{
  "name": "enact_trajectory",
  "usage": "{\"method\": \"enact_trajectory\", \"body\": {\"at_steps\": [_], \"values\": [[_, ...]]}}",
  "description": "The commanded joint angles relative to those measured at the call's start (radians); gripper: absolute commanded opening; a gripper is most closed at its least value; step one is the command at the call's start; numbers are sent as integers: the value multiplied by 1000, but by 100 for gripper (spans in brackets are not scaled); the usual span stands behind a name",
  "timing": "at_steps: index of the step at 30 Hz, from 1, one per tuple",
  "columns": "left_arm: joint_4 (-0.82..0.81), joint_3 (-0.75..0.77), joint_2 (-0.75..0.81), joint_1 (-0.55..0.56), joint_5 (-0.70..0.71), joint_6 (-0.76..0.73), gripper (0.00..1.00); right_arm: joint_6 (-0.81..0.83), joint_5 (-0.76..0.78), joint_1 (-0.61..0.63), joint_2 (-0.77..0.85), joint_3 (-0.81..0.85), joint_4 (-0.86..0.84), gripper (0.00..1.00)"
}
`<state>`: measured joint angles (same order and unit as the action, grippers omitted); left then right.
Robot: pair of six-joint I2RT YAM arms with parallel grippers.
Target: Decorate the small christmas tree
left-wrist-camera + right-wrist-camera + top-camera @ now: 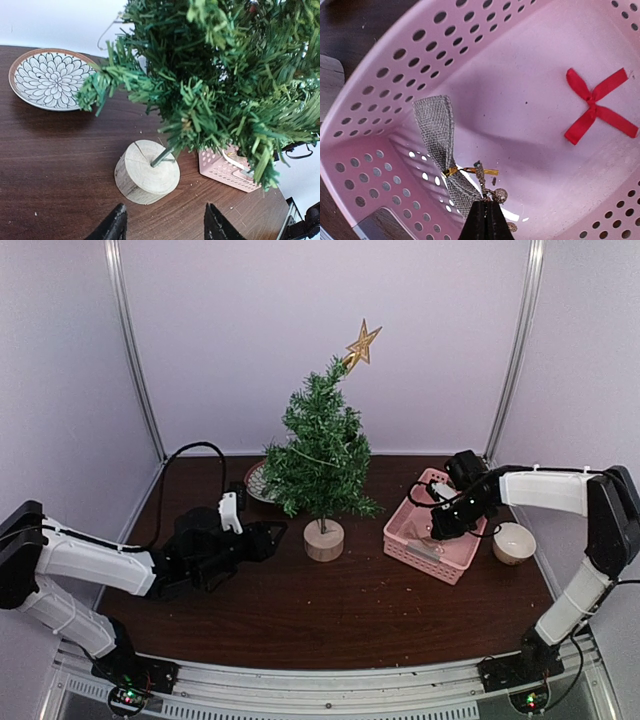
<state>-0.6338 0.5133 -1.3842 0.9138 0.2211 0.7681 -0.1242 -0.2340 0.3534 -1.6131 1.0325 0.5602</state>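
The small christmas tree (pixel 320 450) stands mid-table on its round wooden stump (pixel 324 539), with a gold star (pixel 362 343) on top. My left gripper (pixel 268 538) is open and empty, well above the table just left of the stump. In the left wrist view the stump (pixel 147 172) lies just beyond the gripper (pixel 165 225). My right gripper (pixel 440 530) is down inside the pink basket (pixel 400 540). In the right wrist view it (pixel 486 204) is shut on the cord of a small glittery bead ornament (pixel 499 195). A grey mesh bow (pixel 437 130) lies beside it and a red ribbon bow (pixel 597 107) farther off.
A patterned plate (pixel 256 483) lies behind the tree on the left, also in the left wrist view (pixel 50 79). A white bowl (pixel 514 543) stands right of the basket. Tree branches (pixel 225 75) hang over the stump. The basket wall (pixel 395 75) is perforated.
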Motion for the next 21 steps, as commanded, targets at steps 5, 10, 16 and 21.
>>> {"method": "enact_trajectory", "body": {"at_steps": [5, 10, 16, 21], "values": [[36, -21, 66, -16, 28, -44, 53, -6, 95, -2, 60, 30, -29, 0], [37, -33, 76, -19, 31, -44, 53, 1, 120, -17, 4, 60, -62, 0], [52, -37, 92, -23, 28, -52, 53, 13, 157, -19, -84, 115, -22, 27], [72, -39, 111, -30, 34, -57, 53, 18, 156, -19, -54, 104, -43, 40]]}}
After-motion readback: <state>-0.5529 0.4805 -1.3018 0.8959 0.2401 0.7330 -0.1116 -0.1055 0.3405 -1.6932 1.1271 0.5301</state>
